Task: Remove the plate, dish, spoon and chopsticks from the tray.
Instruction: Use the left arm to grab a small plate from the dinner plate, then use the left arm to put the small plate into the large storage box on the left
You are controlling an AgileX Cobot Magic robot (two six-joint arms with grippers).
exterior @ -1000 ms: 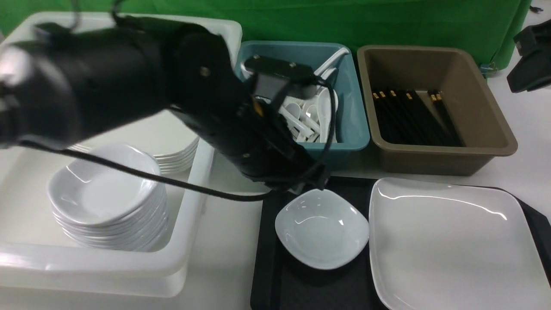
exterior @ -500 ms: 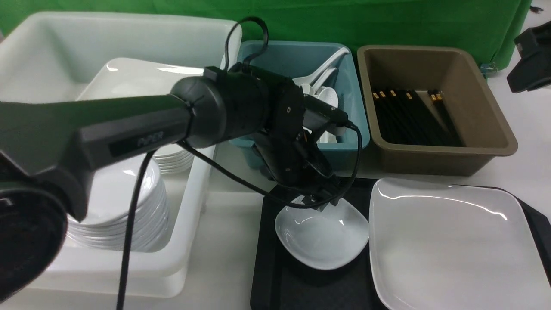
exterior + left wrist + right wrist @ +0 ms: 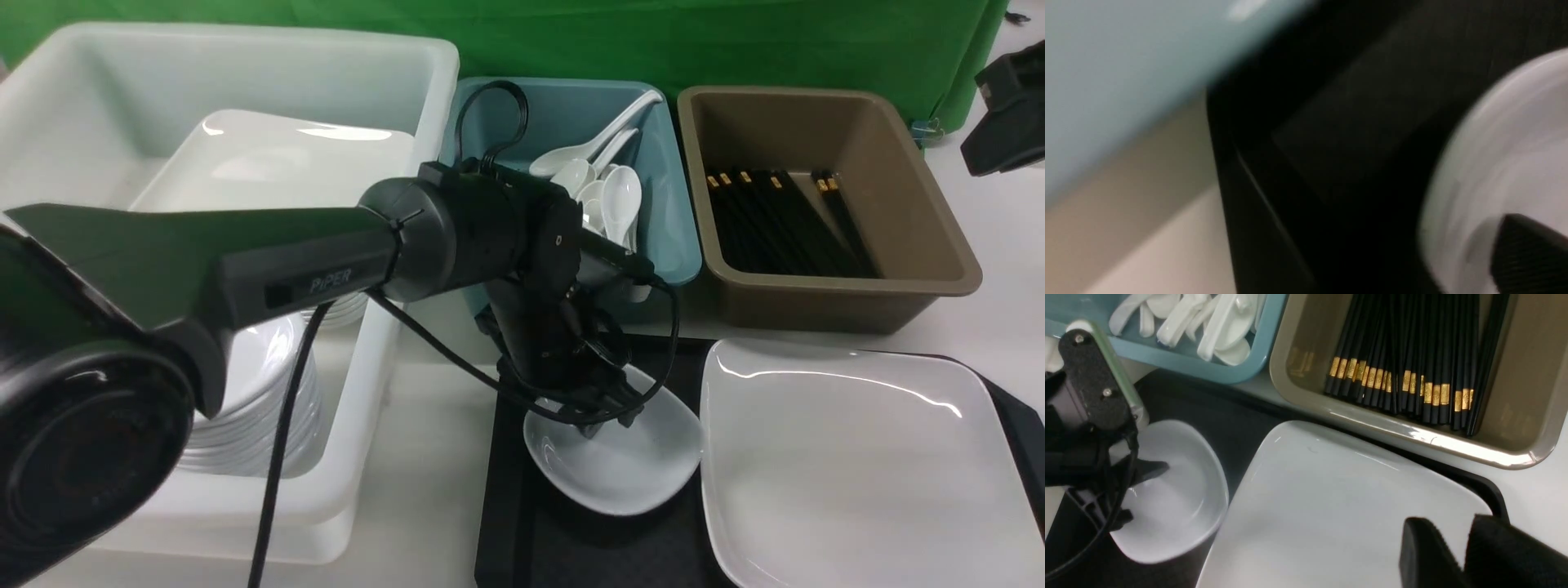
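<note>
Two white dishes sit on the black tray: the plate right, the small dish left, its far rim between the left gripper's jaws; whether they clench it is unclear. Right gripper's jaws part open, empty.

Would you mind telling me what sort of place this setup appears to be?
Probably a staged dish-clearing station in a lab, not a real kitchen: a green backdrop, sorting tubs holding stacked bowls, spoons and chopsticks, plus a black tray.
</note>
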